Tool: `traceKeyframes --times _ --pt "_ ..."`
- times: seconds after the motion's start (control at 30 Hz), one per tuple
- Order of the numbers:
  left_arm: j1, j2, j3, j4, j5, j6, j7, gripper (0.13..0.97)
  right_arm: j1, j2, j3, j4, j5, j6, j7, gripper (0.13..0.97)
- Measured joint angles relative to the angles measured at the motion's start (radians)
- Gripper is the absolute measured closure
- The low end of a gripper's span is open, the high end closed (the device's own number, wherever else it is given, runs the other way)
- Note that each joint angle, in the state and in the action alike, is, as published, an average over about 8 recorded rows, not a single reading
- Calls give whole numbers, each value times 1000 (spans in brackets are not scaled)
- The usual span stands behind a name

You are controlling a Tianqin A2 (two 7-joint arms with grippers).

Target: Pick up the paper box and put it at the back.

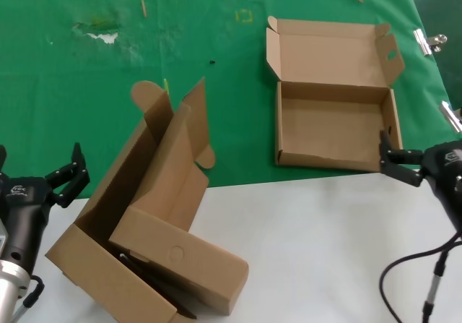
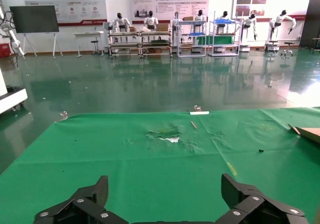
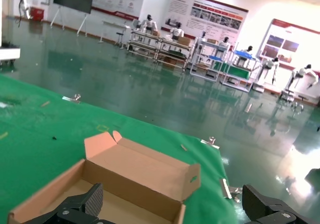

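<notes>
The paper box (image 1: 336, 124) lies open on the green cloth (image 1: 216, 63) at the right, its hinged lid standing back with a small hole in the side flap. My right gripper (image 1: 395, 158) is open at the box's near right corner. In the right wrist view the right gripper (image 3: 172, 206) straddles the box's side wall (image 3: 150, 184), with one finger (image 3: 82, 204) over the inside and the other outside. My left gripper (image 1: 68, 175) is open and empty at the far left, over the cloth's front edge. The left wrist view shows the left gripper (image 2: 165, 199) above bare cloth.
A brown box with a circle outline (image 1: 180, 254) leans in a larger, deeper cardboard box (image 1: 108, 214) at the front left, across the edge of the white tabletop (image 1: 325, 251). Metal clips (image 1: 429, 42) hold the cloth at the right edge. Scuffs mark the cloth (image 1: 101, 30) at the back left.
</notes>
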Motion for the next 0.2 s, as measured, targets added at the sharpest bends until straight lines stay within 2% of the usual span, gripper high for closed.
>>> traceKeyframes --times 0.17,0.2 --pt "0 0 0 0 0 0 0 291 14 -29 -18 -11 -2 12 24 129" --pt "0 0 0 0 0 0 0 291 16 -32 -21 -13 -2 13 27 129"
